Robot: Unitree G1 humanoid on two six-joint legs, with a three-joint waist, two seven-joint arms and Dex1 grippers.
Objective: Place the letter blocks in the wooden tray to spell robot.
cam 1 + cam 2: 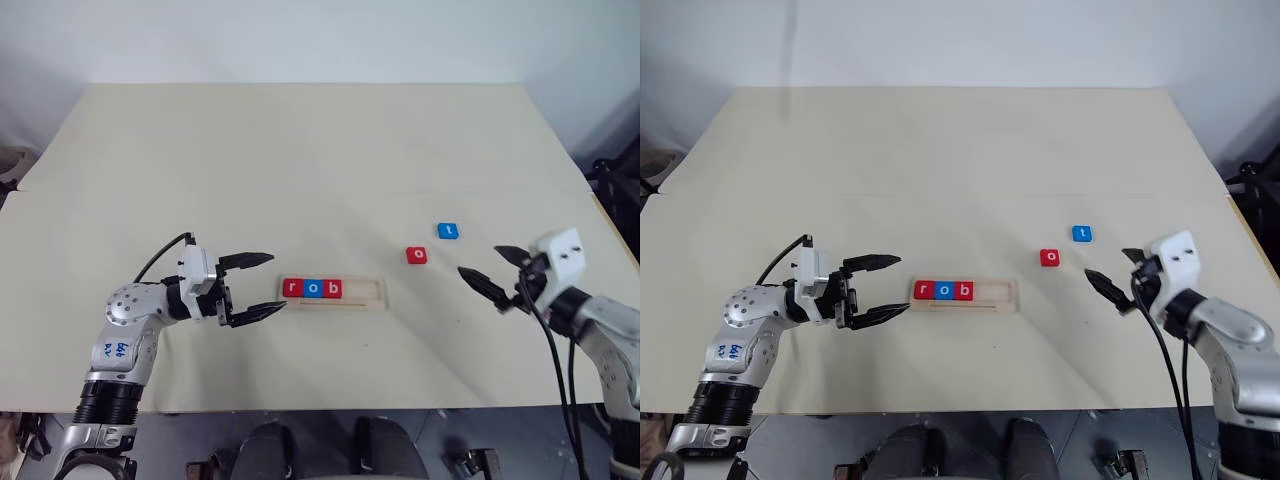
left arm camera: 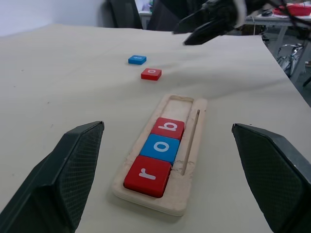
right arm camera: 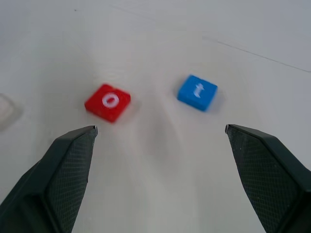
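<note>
The wooden tray (image 1: 366, 293) lies near the table's front, holding a red r block (image 1: 292, 288), a blue o block (image 1: 312, 289) and a red b block (image 1: 332, 289) in its left part. Loose on the table to its right are a red o block (image 1: 416, 255) and a blue t block (image 1: 448, 231). My left gripper (image 1: 256, 285) stands open just left of the tray, empty. To the right of the loose blocks my right gripper (image 1: 492, 271) is open and empty, pointing toward them; both blocks lie ahead of its fingers (image 3: 68, 170) in the right wrist view.
The pale table (image 1: 300, 150) stretches far back behind the tray. Its front edge runs some way nearer me than both grippers. A thin groove (image 2: 190, 141) runs along the tray beside the blocks.
</note>
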